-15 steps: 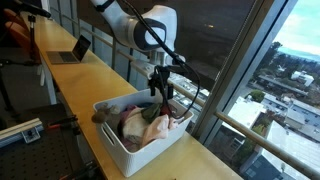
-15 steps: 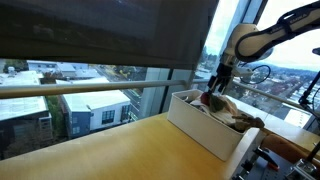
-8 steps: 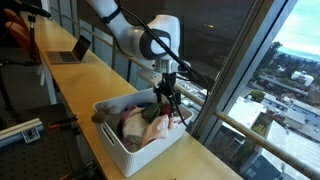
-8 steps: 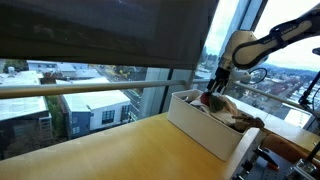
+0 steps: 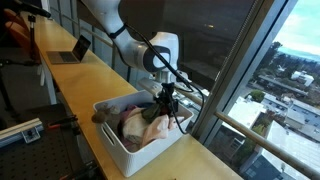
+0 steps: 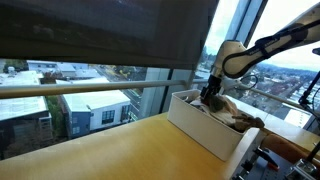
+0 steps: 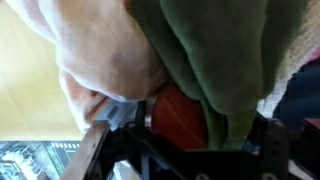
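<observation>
Arm reaches down from above into a white bin (image 5: pixel 108 140) on a long wooden worktop (image 5: pixel 75 85). The bin sits near the worktop end, just beside the window (image 5: pixel 250 60).

The hand (image 5: pixel 168 104) is low inside the bin at its window-side end, fingertips buried in a heap of soft stuff. In the exterior view from the opposite side, the hand (image 6: pixel 207 97) drops behind the near bin wall, with the tips hidden by the soft stuff.

Wrist view is very close and blurry. A red thing (image 7: pixel 178 115) lies right in front of the hand, between the dark finger parts at the bottom edge. A green cloth (image 7: pixel 205 50) drapes over the red thing from above and touches it. A peach cloth (image 7: pixel 100 55) presses against the green cloth on one side and also touches the red thing.

Hand state: cannot tell whether it is clenched on the red thing or just resting loose around it; the fingertips are hidden by fabric in all views.

Other contents of the bin: a pink lump (image 5: pixel 135 125) in the middle, just beside the hand, and a brown toy (image 5: pixel 100 117) at the end away from the window.

A laptop (image 5: pixel 72 50) stands open far along the worktop, well apart from the bin.
</observation>
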